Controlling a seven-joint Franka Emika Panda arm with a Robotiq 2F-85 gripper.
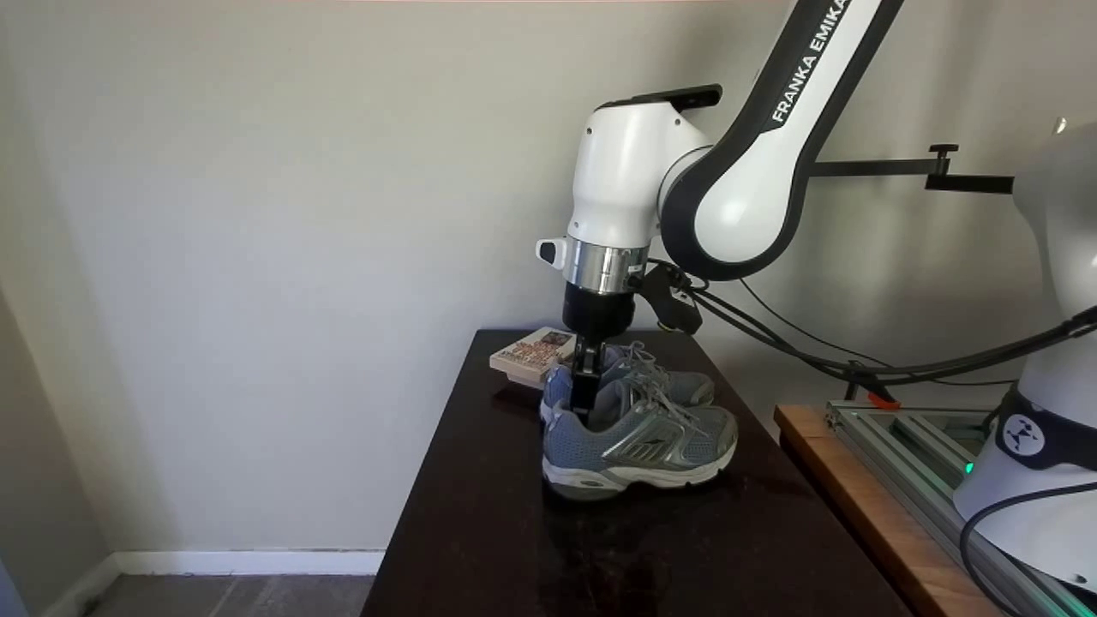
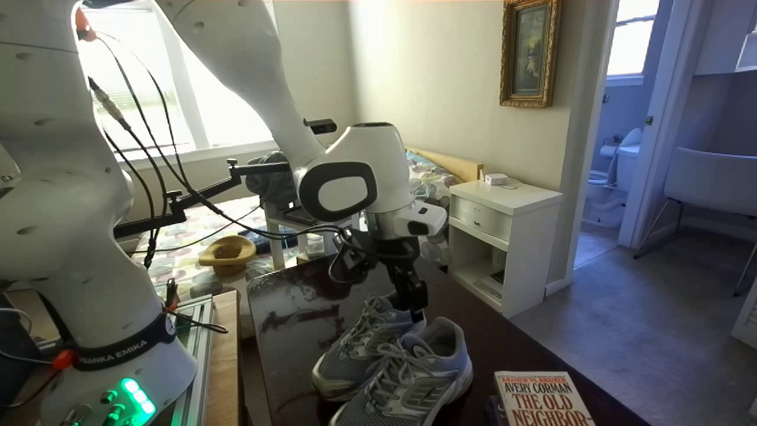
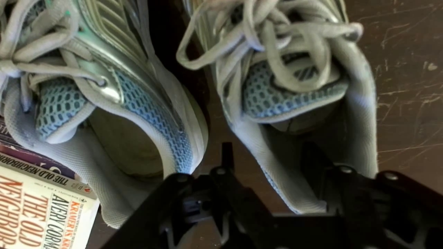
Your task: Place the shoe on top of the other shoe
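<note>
My gripper (image 3: 269, 154) is set around the side of one shoe (image 3: 294, 100)

In my wrist view I see the two fingers well apart. One finger (image 3: 227, 157) points into the gap between the shoes. The other finger (image 3: 314, 159) reaches into the mouth of the shoe, so the side of the shoe is between them. It is dark in there, so I can't be sure if either finger touches it.

The shoe stands on its sole on a dark table (image 1: 480, 531). The second shoe (image 2: 420, 378) stands just beside it, and both have their toes toward the robot's base (image 1: 1020, 523). They are gray and blue. Near the second shoe I see two books (image 2: 543, 397), one lying on top of the other.
</note>
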